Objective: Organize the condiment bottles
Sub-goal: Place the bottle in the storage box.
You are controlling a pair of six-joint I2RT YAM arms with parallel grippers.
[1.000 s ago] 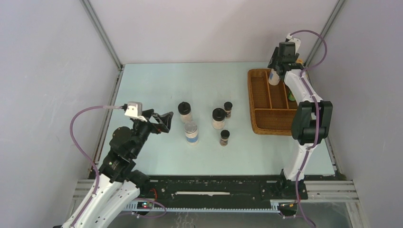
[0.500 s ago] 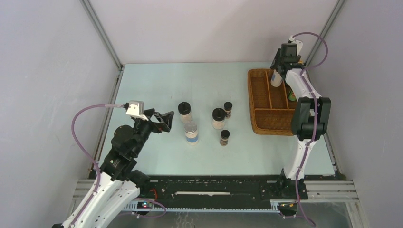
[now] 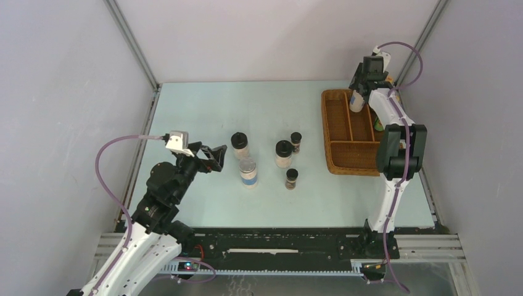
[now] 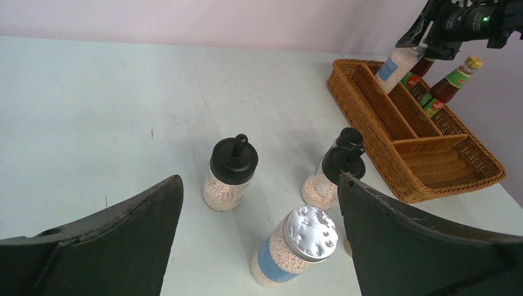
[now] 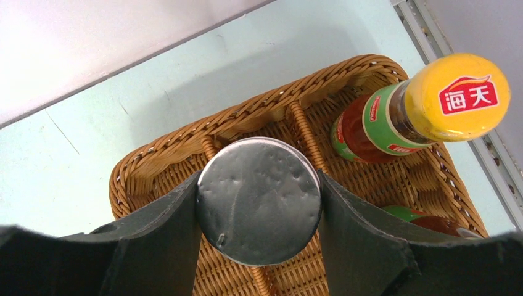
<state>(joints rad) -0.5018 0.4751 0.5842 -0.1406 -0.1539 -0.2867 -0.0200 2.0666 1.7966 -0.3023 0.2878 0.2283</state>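
Wicker tray (image 3: 354, 171) stays put. The right pincer (image 3: 357, 95) grips a silver-lidded jar (image 3: 356, 102) over the tray's far end, barely shifted. The left pincer (image 3: 217, 157), spread wide, has edged toward five jars (image 3: 248, 171) left of the tray.

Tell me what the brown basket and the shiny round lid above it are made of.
The basket looks like woven wicker or rattan: brown strands cross in a matte weave. The lid looks like thin metal or foil: silvery, dull sheen, small dents.

You're seeing five jars (image 3: 248, 171) standing mid-table. A silver-lidded jar (image 5: 259, 200) is hanging tilted over the tray (image 5: 160, 148), beside two sauce bottles (image 5: 419, 111).
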